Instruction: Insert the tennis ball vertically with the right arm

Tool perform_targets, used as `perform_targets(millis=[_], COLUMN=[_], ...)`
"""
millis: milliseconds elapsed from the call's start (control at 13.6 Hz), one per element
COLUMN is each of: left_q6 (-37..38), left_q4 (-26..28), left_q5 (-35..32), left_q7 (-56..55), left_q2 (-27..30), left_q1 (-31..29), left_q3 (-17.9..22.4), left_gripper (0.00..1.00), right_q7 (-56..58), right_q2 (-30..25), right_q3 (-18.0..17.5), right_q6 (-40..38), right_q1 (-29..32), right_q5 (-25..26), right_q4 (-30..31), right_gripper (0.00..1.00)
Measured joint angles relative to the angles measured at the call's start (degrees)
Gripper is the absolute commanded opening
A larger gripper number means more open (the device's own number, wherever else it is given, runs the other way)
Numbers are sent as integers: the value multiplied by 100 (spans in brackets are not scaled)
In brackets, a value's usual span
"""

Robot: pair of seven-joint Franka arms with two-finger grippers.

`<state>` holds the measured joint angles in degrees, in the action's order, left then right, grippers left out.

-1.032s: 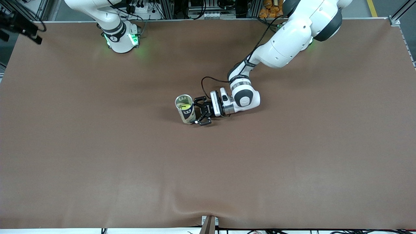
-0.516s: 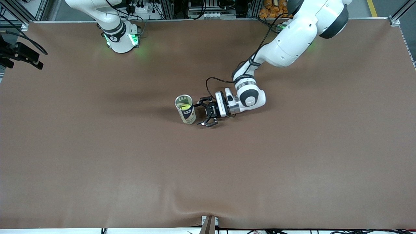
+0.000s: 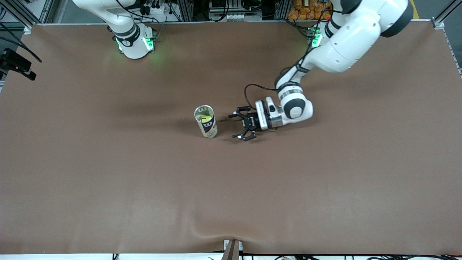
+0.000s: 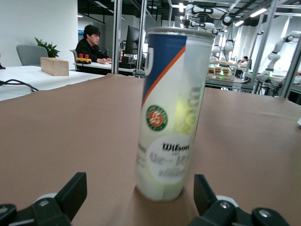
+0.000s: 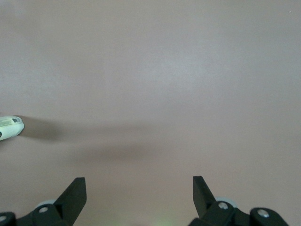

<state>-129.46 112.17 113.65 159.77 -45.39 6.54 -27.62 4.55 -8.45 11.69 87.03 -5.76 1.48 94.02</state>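
Note:
A tennis ball can (image 3: 206, 122) stands upright on the brown table mat (image 3: 144, 173), its top open. A yellow-green tennis ball (image 3: 205, 118) sits inside it. My left gripper (image 3: 235, 126) lies low beside the can, toward the left arm's end, open and empty, a short gap from the can. In the left wrist view the can (image 4: 171, 108) stands between and ahead of the open fingers (image 4: 71, 193) of the left gripper (image 4: 139, 200). My right gripper (image 5: 138, 195) is open and empty over bare mat.
The right arm's base (image 3: 133, 39) stands at the back edge. A black part (image 3: 16, 65) shows at the right arm's end edge of the front view. A small white object (image 5: 9, 128) lies at the edge of the right wrist view.
My left gripper has drawn back from the can toward the left arm's end; the can stays upright. The black part at the edge has moved lower in the front view.

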Motion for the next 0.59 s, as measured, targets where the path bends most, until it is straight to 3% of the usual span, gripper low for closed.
perform_targets(millis=[295,589], left_q6=[187,1061], left_q4=[165,61], left_q5=[-1963,-4241], left_q7=[-396,-1382], left_q2=[3,8], left_q1=[-1461,-2698], left_q3=[-507,-588], left_gripper=[100,100], right_q7=[52,70], right_q2=[24,27], right_q3=[-125,-133], right_q6=[1,-23], right_q1=[-97,-139], right_q5=[-11,-122], right_q4=[0,-60], right_gripper=[100,100])
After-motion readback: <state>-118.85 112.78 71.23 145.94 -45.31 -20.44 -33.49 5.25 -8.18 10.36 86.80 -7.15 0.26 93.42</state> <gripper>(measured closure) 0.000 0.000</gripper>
